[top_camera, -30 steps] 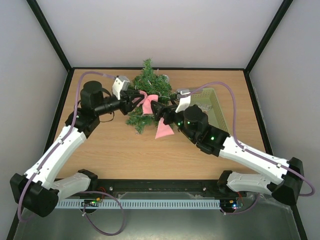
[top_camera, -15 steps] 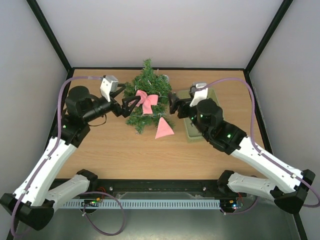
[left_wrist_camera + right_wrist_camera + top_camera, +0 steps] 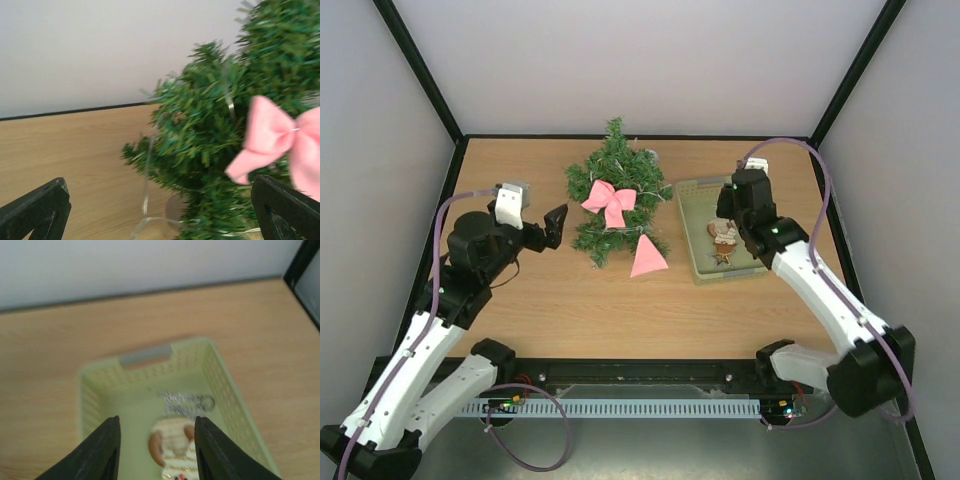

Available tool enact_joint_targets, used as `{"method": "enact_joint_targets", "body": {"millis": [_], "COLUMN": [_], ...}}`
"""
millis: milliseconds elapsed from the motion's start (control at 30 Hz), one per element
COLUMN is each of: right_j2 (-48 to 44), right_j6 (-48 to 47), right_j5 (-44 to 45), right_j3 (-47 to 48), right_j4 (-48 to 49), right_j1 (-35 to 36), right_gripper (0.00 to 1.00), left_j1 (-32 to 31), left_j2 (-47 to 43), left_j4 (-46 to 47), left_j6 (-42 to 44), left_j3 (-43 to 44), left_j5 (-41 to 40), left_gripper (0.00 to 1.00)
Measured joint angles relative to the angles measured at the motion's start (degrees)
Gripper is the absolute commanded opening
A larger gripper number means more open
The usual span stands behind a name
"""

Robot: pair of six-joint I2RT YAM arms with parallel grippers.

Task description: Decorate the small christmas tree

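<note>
From above: the small christmas tree (image 3: 620,165) stands at the back middle of the surface (image 3: 570,300), a pink bow (image 3: 609,201) on its branches and a pink cone (image 3: 647,259) just beside its near edge. The left tool (image 3: 556,222) hovers just left of it, spread wide and empty.

Left wrist: needles and bow fill the right side between wide-set jaws.

Right wrist: the right tool (image 3: 156,440) hangs over the pale green basket (image 3: 220,375), fingers (image 3: 107,450) narrowly parted above a brown ornament (image 3: 170,440), clamping nothing.
</note>
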Motion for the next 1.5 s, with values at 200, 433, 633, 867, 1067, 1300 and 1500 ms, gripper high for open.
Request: {"method": "enact_joint_targets", "body": {"millis": [200,433,633,867,1067,1300,1500], "right_j2": [11.56,19.91,24.17,27.69,26.21,17.00,13.14], "right_j6": [0.63,2.08,2.89,2.40,1.66,1.42,2.62], "right_j5": [-8.02,-16.33,-22.43,-26.47,-26.80,-25.14,-24.76], "right_j3": [-4.79,-7.76,-9.73,-9.84,-9.84,-9.60,-9.64], "right_j4": [-0.26,0.22,3.19,5.60,5.84,4.44,5.01], "right_j1": [-7.93,-14.93,-18.40,-19.41,-19.47,-19.47,-19.47], "right_gripper": [0.32,0.40,0.41,0.05,0.02,0.02,0.19], "left_j1": [-0.02,-0.02,-0.02,-0.02,-0.02,-0.02,-0.02], "left_j2": [-1.64,-4.68,-7.37,-8.20,-8.09,-5.92,-3.96], "left_j4": [-0.39,1.09,2.32,3.91,3.93,3.32,2.49], "left_j6": [1.81,3.06,3.82,4.31,4.39,3.74,2.47], "left_j3": [-3.17,-8.33,-10.91,-10.91,-10.97,-10.23,-8.26], "left_j5": [-7.02,-10.16,-11.52,-12.76,-13.11,-13.35,-12.76], "left_gripper": [1.00,1.00,1.00,1.00,1.00,1.00,1.00]}}
